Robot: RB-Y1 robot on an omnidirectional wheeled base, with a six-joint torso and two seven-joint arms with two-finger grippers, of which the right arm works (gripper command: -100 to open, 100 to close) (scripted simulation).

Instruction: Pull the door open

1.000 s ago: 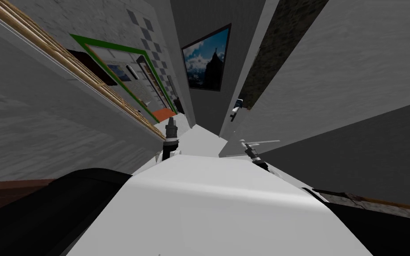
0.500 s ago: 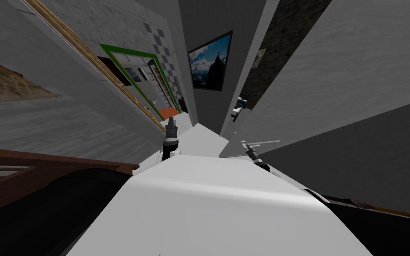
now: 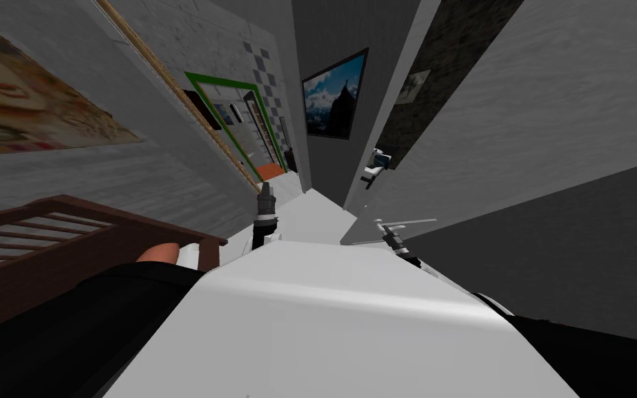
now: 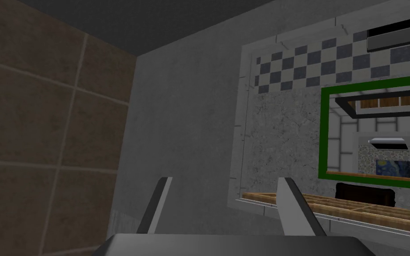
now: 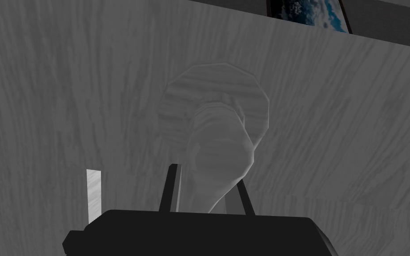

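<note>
Here the right gripper [image 5: 208, 175] is clenched on the door handle [image 5: 219, 133], its two thin fingers pressing the sides of the handle's stem, close together. The handle is grey, with the same streaked grain as the door [image 5: 342, 133], and it stands out from a round plate [image 5: 175, 100] set flat on the door's face. The door takes up nearly all of the right wrist view (a sliver of a framed picture [image 5: 308, 11] peeks past its far edge).

In the head view the right arm reaches forward and to the robot's right. Its hand is up against the grey panel on that side, low in a narrow passage.

The left gripper [image 4: 226, 178] is released, its fingers well apart with nothing between them. In the head view that arm is held out ahead of the chest, pointing down the passage, apart from the door.

On the robot's left a brown slatted frame [image 3: 68, 231] sits beside the wall. A green-framed opening [image 3: 231, 114] lies farther along that side, and the framed picture hangs at the passage's end.
</note>
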